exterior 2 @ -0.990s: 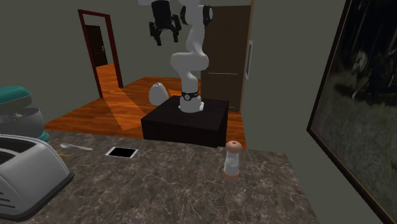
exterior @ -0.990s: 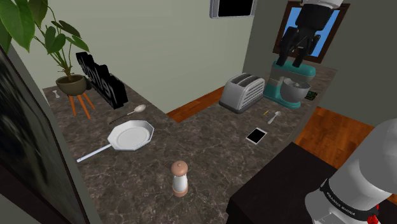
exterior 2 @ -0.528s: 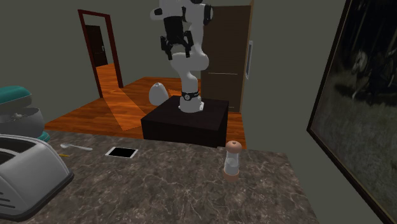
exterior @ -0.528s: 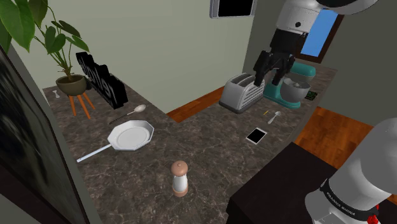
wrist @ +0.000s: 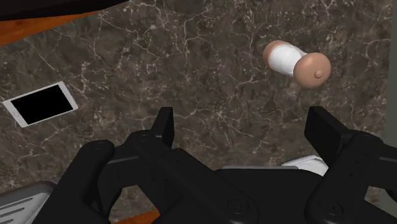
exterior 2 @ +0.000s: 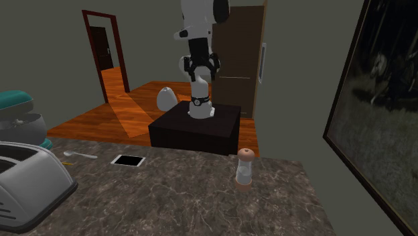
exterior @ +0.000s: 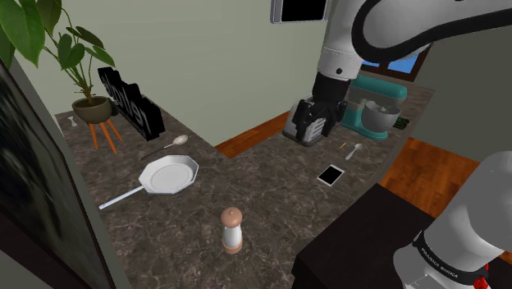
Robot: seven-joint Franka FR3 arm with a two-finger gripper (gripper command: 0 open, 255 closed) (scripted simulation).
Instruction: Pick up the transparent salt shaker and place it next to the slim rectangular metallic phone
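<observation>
Approach step: gripper (wrist: pixel 243 124), jaws spread and empty, hovers well apart from the shaker (wrist: pixel 294 62); next it needs centring over the shaker, then a descent.

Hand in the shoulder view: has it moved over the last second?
Yes. The hand has come down and toward the shoulder view's left: it was above the teal mixer, and now hangs lower, left of it.
</observation>
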